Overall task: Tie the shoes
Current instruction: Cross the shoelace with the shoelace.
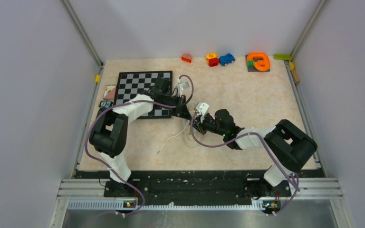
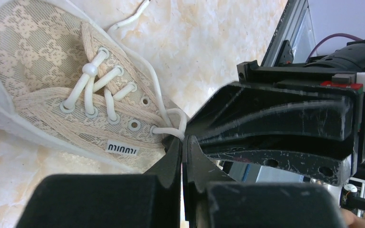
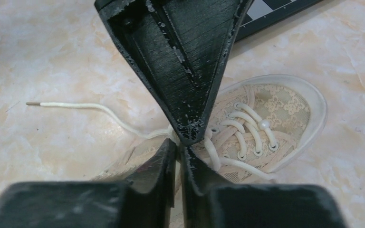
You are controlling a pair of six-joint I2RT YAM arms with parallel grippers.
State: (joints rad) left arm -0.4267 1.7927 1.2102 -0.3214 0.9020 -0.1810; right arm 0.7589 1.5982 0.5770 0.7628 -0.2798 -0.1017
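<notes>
L gripper [image 1: 186,113] extends in from the chessboard [image 1: 138,85] side and R gripper [image 1: 198,126] from the right. Their tips meet over the table [image 1: 247,109], just off the board's near-right corner. Sneaker [image 1: 190,139] sits under them, mostly hidden, only pale bits show. One white lace [image 1: 171,140] trails toward near-left, its end loose on the tabletop. Toys along the far edge: red block [image 1: 187,58], blue car [image 1: 226,59], orange piece [image 1: 258,61], all well apart from the arms.

L wrist view: L gripper [image 2: 182,140] is closed tight, no gap btw the fingers. A loop of lace [image 2: 170,130] runs from the nearest eyelet right up to the tips; can't tell if it's pinched. R gripper [image 2: 196,137] shows as a big black wedge from the right, tip just beside the L tips. Sneaker [image 2: 38,57] lies upper-left on the marbled top: cream patterned canvas, laces crossed thru some eyelets [image 2: 134,124], others unthreaded, side label [image 2: 122,148] facing the cam.

R wrist view: R gripper [image 3: 177,148] has its fingers nearly together w/ a thin dark slit btw them; can't tell if it's fully closed or clamping lace. L gripper [image 3: 190,133] points down from the top, tip right at the R tips, over the sneaker [image 3: 285,111] throat. Toe points right. Free lace [image 3: 100,108] runs left across the table to its aglet [image 3: 31,103]. Chessboard [image 3: 275,7] corner is top-right.
</notes>
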